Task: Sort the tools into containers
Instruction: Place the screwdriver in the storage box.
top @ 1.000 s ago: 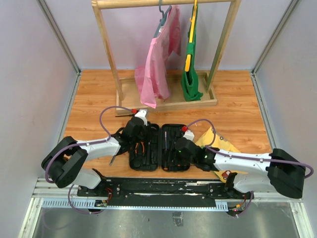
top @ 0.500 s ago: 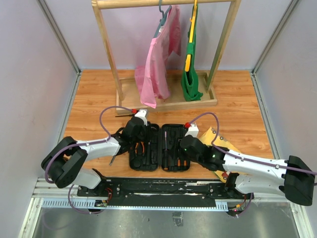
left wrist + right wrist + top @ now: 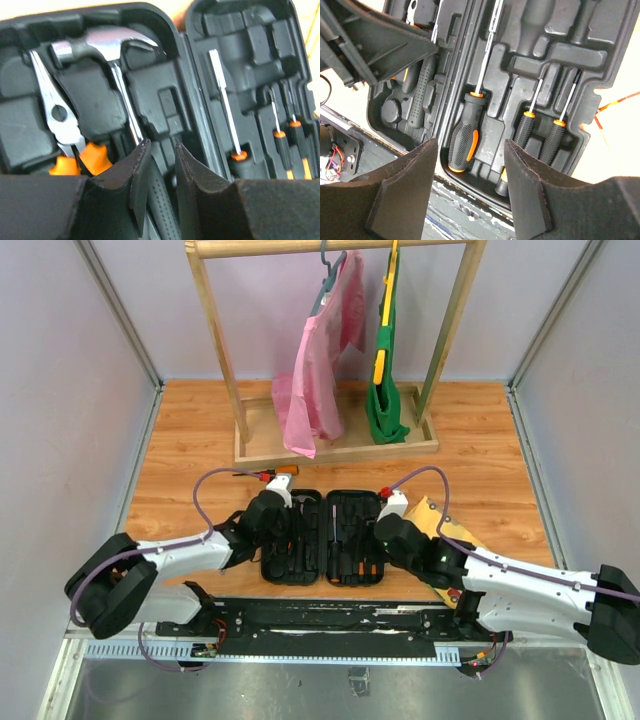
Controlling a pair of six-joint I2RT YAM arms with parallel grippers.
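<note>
Hammer (image 3: 107,42) lies slotted under the left gripper (image 3: 161,147), jaws narrowly parted — right gripper (image 3: 470,145), spread wide, over the big screwdriver (image 3: 464,130)

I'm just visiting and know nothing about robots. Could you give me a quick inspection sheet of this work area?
Surface: wooden table.
Job's things: open black tool case; hammer, pliers and screwdrivers seated in its slots.
Clutter: yellow cloth under the right arm.
Grippers: left gripper, jaws narrowly apart astride the hammer handle, hold unclear; right gripper, jaws wide open over the screwdrivers, empty.
Cables: purple cable looped at the left arm, another at the right.
Surroundings: wooden rack holding a pink garment and a green garment; pale walls.
</note>
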